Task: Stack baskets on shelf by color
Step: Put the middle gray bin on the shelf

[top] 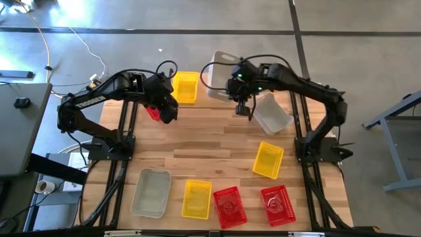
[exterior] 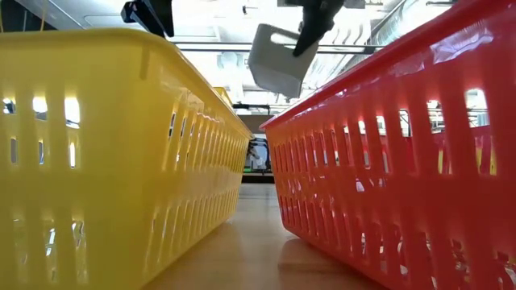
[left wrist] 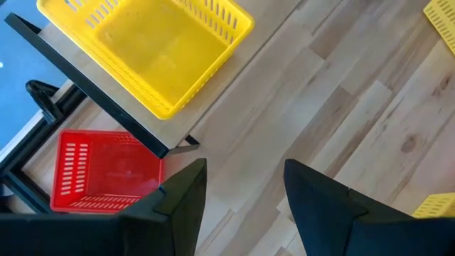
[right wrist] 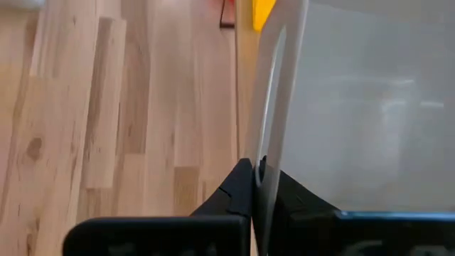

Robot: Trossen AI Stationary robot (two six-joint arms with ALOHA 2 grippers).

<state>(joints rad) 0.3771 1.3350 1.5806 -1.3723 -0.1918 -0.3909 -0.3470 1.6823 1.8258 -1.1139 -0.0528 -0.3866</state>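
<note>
The main risk is the grey-white basket [top: 217, 74] slipping or swinging: the right gripper [top: 241, 92] pinches only its thin rim, so the basket hangs tilted in the air, as the low view shows, and a quick move could twist it free or knock it against the yellow basket [top: 185, 87] already on the shelf [left wrist: 128, 114]. Setting it down on the wrong colour would also spoil the sorting.

The right arm reaches in over the far edge of the table, its fingers clamped together on the basket wall, carrying it above the shelf's right end. The left arm bends inward beside the shelf, its left gripper [left wrist: 242, 206] hanging with fingers apart and nothing between them, above the tabletop next to a red basket [left wrist: 106, 171] that sits beside the shelf's left end. Another grey-white basket [top: 272, 113] lies near the right arm; five more baskets wait along the table's near side
</note>
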